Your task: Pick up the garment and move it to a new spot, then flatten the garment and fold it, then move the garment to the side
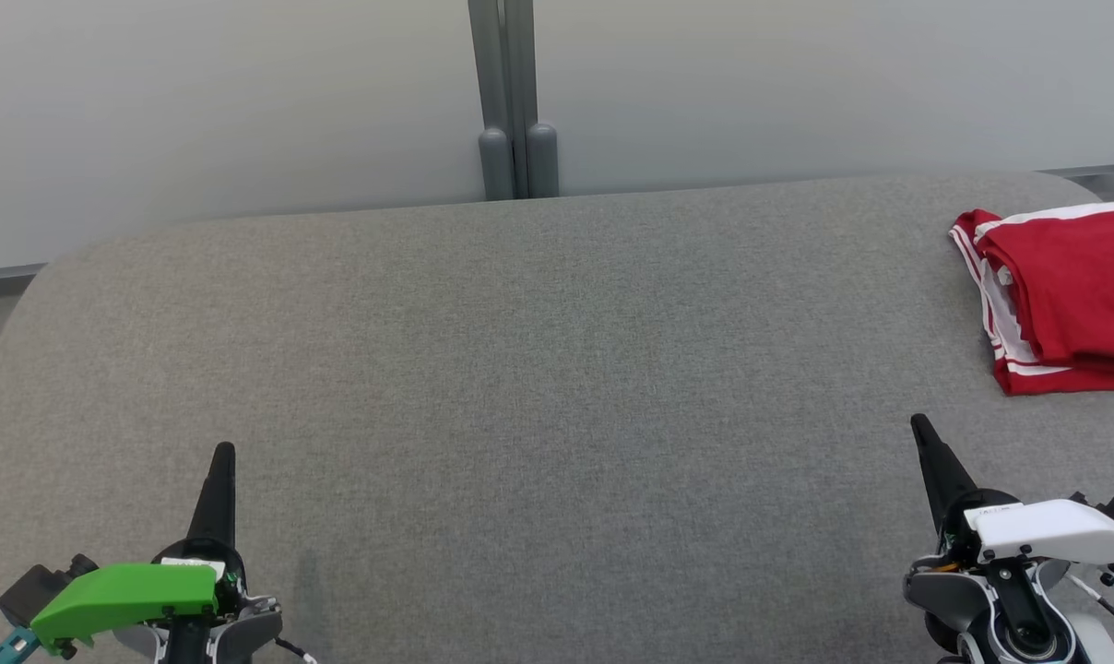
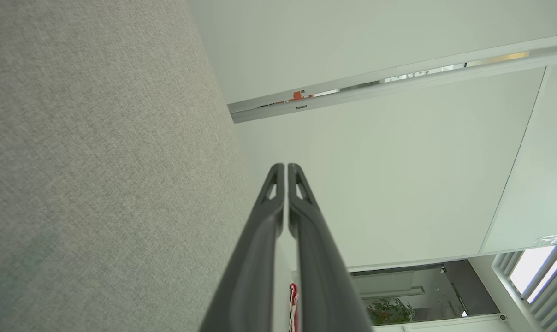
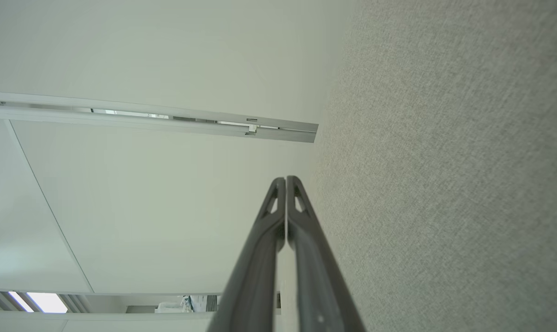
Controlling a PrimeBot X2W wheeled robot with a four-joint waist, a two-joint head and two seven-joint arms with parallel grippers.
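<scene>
Folded garment [image 1: 1069, 295] — right of table [image 1: 520, 369]

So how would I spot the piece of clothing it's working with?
Look at the wide grey fabric-covered surface in front of the pale wall. Near its right edge, beyond the right gripper, lies the folded garment. Bright red with white stripes, it stands out from the plain grey around it.

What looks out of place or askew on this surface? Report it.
Nothing stands out. The red garment lies folded at the right end of the grey surface, running past the head view's edge, its layers slightly uneven. The left gripper and right gripper are shut, empty, apart from it.
</scene>
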